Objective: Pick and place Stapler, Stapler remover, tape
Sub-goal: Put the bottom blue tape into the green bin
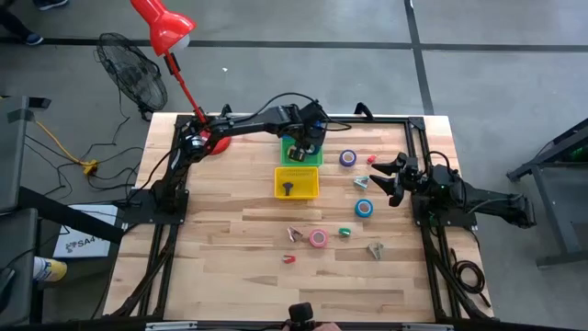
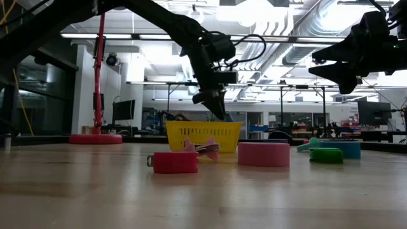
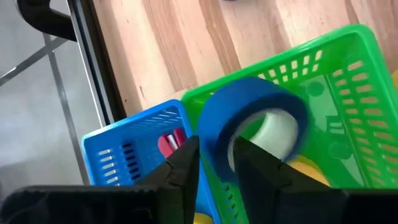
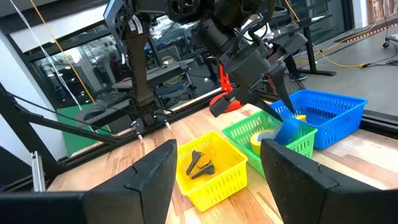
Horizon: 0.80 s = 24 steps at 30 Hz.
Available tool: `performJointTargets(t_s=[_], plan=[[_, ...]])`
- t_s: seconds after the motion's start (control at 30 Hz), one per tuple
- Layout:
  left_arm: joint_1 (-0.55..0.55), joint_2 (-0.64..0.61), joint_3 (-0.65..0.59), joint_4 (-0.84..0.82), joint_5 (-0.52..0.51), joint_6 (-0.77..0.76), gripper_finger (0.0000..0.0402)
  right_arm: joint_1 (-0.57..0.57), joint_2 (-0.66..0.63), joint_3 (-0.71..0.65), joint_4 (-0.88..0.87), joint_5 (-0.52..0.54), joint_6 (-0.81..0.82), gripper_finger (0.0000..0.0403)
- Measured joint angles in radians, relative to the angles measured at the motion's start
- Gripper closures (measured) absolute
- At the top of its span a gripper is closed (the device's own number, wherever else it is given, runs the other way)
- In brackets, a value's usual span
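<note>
Blue ring-shaped tape roll [image 3: 249, 127] sits pinched by its wall between our left gripper's [image 3: 214, 158] two dark fingers, poised over the green slatted plastic basket [image 3: 336, 99], beside the blue plastic basket [image 3: 130, 149]. Our right gripper [image 1: 386, 179] hangs with its fingers spread, holding nothing, over the wooden table's [image 1: 230, 267] right side.

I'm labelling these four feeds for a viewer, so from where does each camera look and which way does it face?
High: above the table, straight down; both arms, left gripper over the green basket.
Low: table height, level across to the room; pink tape near, arms above.
Left wrist: on that arm, past its fingers pinching the blue tape over the green basket.
Right wrist: on that arm, across the yellow basket; right gripper open.
Shared: both wrist views show the blue tape.
</note>
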Motion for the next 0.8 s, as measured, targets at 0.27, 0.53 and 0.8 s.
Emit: performJointTargets(t_s=[0.27, 0.53, 0.8], plan=[[-0.002, 0.0, 0.0, -0.035, -0.023, -0.001, 0.0254, 0.0, 0.0, 0.0, 0.0, 0.0, 0.0, 0.018], [-0.002, 0.0, 0.042, -0.087, -0.044, -0.007, 0.0243, 0.0, 0.0, 0.0, 0.0, 0.0, 0.0, 0.0181], [-0.008, 0.0, 0.062, -0.095, 0.179, -0.007, 0.0256, 0.0, 0.0, 0.0, 0.0, 0.0, 0.0, 0.018]])
